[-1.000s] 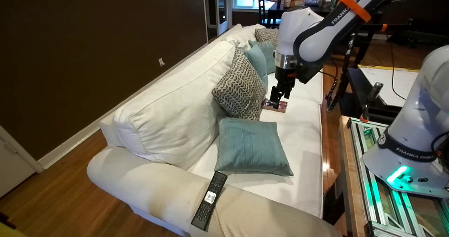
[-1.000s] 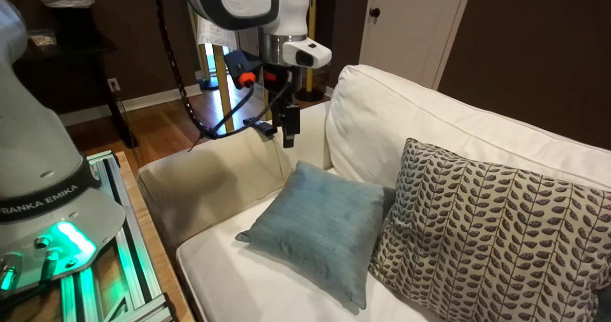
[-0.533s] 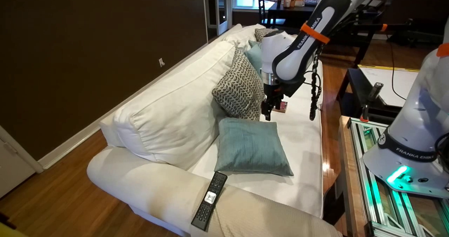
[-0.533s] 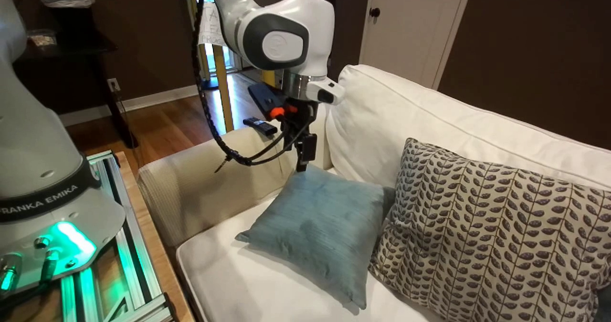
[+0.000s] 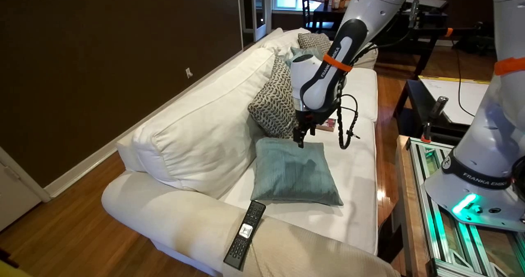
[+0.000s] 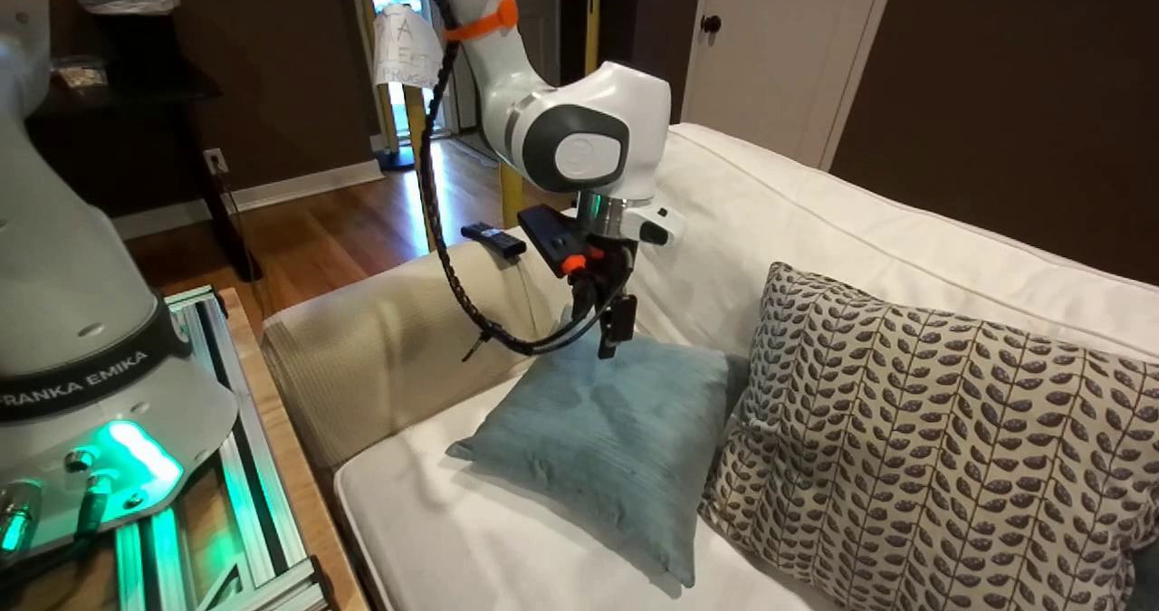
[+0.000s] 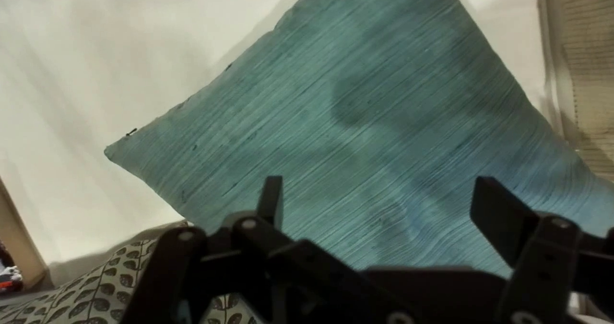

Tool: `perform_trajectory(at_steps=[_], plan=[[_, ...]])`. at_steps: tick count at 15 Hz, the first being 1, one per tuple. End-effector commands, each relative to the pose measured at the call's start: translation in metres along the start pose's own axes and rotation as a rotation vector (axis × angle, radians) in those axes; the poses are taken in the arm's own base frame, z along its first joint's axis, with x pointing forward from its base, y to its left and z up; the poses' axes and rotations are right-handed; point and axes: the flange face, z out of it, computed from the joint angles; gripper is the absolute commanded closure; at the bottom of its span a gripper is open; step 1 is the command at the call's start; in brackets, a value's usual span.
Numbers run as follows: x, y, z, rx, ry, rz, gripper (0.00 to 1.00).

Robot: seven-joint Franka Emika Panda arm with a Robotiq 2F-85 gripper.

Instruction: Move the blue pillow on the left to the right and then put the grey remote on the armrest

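The blue pillow [image 5: 293, 174] lies flat on the sofa seat beside the armrest [image 5: 176, 211], and shows in both exterior views [image 6: 607, 430]. It fills most of the wrist view [image 7: 364, 108]. My gripper [image 7: 380, 189] points down over the pillow, with its fingers wide apart and nothing between them. In an exterior view the gripper [image 5: 307, 139] is over the pillow's far part, near the patterned pillow. Whether the fingertips touch the fabric I cannot tell. The grey remote does not show in any view. The armrest also shows in the wrist view [image 7: 592, 74].
A longer black remote [image 5: 245, 235] lies on the armrest. The grey-and-white patterned pillow [image 6: 924, 457] leans against the backrest [image 5: 205, 121]. A small box [image 5: 328, 125] lies on the seat beyond the gripper. Another teal pillow [image 5: 307, 53] is farther along. A cable [image 6: 453, 294] hangs from the arm.
The arm has lowered and moved toward the sofa back and the armrest, bringing the open gripper over the blue pillow. The pillows and the black remote have not moved.
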Motion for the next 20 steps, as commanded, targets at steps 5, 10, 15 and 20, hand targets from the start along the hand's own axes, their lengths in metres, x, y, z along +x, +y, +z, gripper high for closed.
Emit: perform_trajectory(at_steps=[5, 10, 15, 20], plan=[[0.048, -0.012, 0.044, 0.066, 0.041, 0.094, 0.00], [0.061, -0.026, 0.071, 0.113, 0.044, 0.141, 0.00], [0.069, -0.034, 0.101, 0.119, 0.023, 0.167, 0.00], [0.078, -0.040, 0.125, 0.114, -0.002, 0.184, 0.00]])
